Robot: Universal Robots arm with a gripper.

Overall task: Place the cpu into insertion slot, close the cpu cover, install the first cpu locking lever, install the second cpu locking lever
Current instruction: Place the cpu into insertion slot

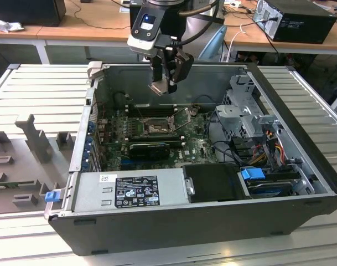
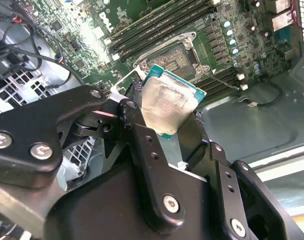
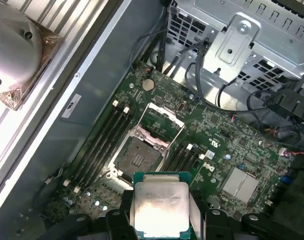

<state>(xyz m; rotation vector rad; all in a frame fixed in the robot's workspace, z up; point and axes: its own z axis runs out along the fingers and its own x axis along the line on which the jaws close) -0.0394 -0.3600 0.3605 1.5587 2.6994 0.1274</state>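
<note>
Your computer case lies open on a ribbed grey counter. Grey moulded fixtures sit off to the exterior view's left, and beyond the arm a wooden counter carries cables and a second dark case. Your gripper hangs above the open case with its fingers held wide on the cpu, which is pinched by opposite edges with its silver face showing in both wrist views. The insertion slot lies below the gripper on the green board, well apart from the chip. The cpu cover stands lifted off the slot on the side nearer the drive cage. Long black memory slots run along both sides of the socket. A white and black label covers the power supply on the near side of the case, and a small sticker sits on the case wall. The chip's face carries faint print. The arm is cut off above the gripper in the exterior view, the fingers hide the chip's lower edge, and the thin locking levers are hard to make out.
</note>
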